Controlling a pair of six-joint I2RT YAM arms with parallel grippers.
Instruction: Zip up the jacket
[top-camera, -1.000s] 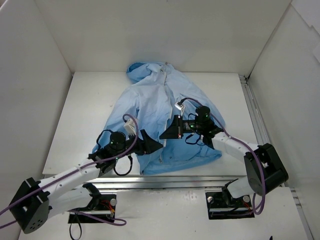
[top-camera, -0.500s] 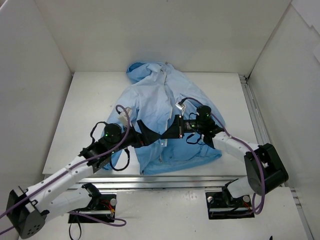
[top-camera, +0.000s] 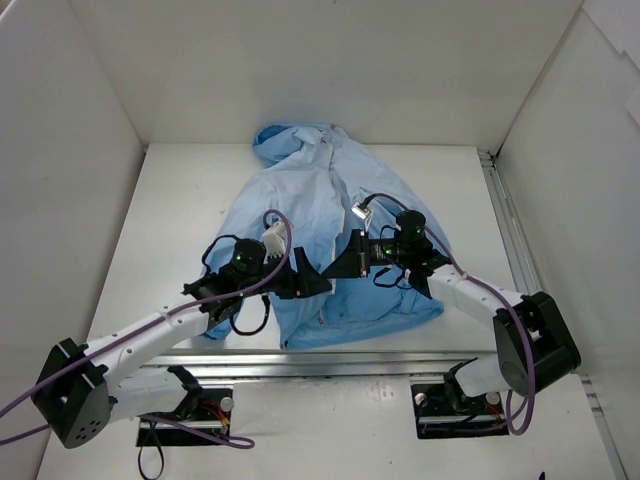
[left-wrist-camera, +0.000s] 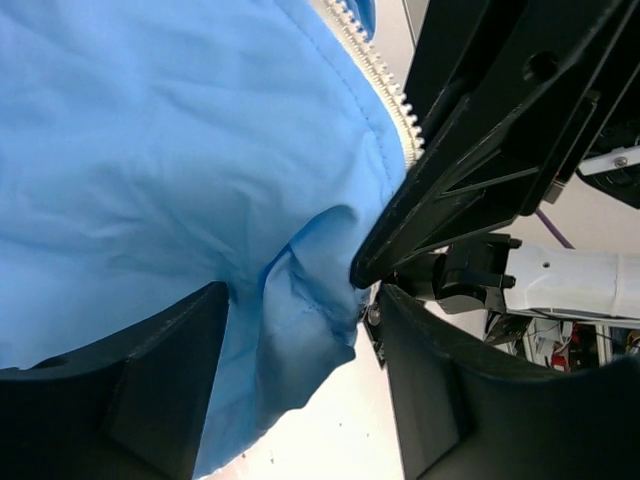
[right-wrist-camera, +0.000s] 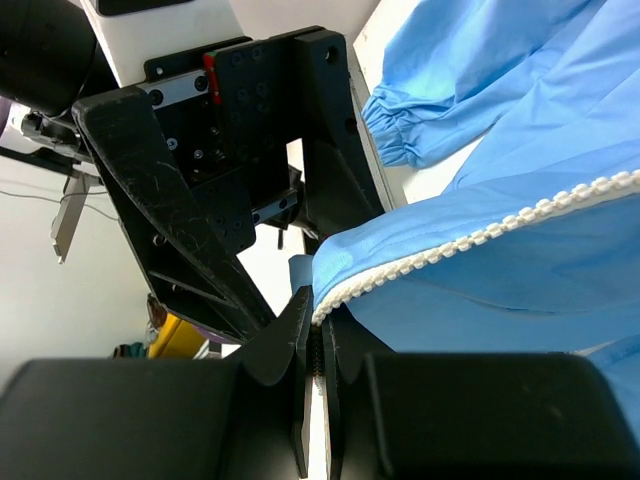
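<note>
The light-blue jacket (top-camera: 300, 200) lies spread on the white table, hood at the far end, with its white zipper (top-camera: 331, 170) running down the front. My right gripper (top-camera: 335, 268) is shut on the zipper edge (right-wrist-camera: 480, 235) near the hem, pinched at its fingertips (right-wrist-camera: 318, 320) and lifted slightly. My left gripper (top-camera: 318, 285) is open just in front of it, near the hem. In the left wrist view its jaws (left-wrist-camera: 300, 300) stand wide apart with a fold of blue fabric (left-wrist-camera: 300, 300) hanging between them, and zipper teeth (left-wrist-camera: 385, 85) run beside the right gripper's black finger (left-wrist-camera: 470, 170).
White walls enclose the table on three sides. A metal rail (top-camera: 505, 215) runs along the right edge and another along the near edge (top-camera: 330, 360). A gathered cuff (right-wrist-camera: 400, 130) lies near the table edge. The two grippers are almost touching.
My left gripper drew back to the left half a second ago and has now come forward to the right again, close to the right gripper. The right gripper kept its hold, barely moving.
</note>
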